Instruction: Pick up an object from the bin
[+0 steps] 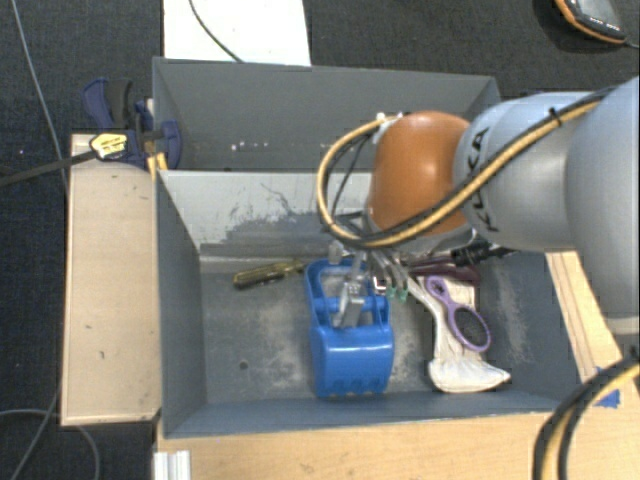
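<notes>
My gripper [352, 303] hangs low in the middle of the bin, its fingers down inside the open top of a blue plastic basket-like container [348, 353]. Just to its right lies a pair of purple-handled scissors [460, 320] on a white cloth-like piece [462, 370]. A thin brass-coloured tool with a dark handle [268, 273] lies on the bin floor to the left of the gripper.
The arm with its orange cover and looped cables reaches in from the right and hides the bin's back right part. Bare floor lies at the bin's left and front left.
</notes>
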Motion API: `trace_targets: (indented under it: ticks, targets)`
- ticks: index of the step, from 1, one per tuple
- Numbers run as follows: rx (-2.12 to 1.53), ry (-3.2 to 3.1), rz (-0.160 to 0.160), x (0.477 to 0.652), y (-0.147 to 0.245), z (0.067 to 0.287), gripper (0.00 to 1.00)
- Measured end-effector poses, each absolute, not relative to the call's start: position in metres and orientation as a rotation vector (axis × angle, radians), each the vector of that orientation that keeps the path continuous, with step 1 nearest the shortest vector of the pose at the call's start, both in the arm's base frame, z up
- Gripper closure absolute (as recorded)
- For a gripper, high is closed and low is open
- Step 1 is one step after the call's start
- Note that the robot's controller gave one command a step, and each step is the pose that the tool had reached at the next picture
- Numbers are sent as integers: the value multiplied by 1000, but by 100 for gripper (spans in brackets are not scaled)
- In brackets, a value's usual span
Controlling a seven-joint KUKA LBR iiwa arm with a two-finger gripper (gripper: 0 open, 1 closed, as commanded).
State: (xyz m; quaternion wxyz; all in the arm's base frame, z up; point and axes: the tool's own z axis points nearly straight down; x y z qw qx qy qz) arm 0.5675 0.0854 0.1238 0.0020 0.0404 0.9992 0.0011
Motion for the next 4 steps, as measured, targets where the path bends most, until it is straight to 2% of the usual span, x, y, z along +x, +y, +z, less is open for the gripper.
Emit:
trace_targets:
  ticks: [1, 2, 3, 4]
  targets:
    - [114, 3131, 6, 589, 56, 72, 0]
    - [195, 3127, 6, 574, 54, 122, 0]
    - [118, 3127, 8, 589, 57, 75, 0]
    - [367, 3109, 19, 588, 54, 76, 100]
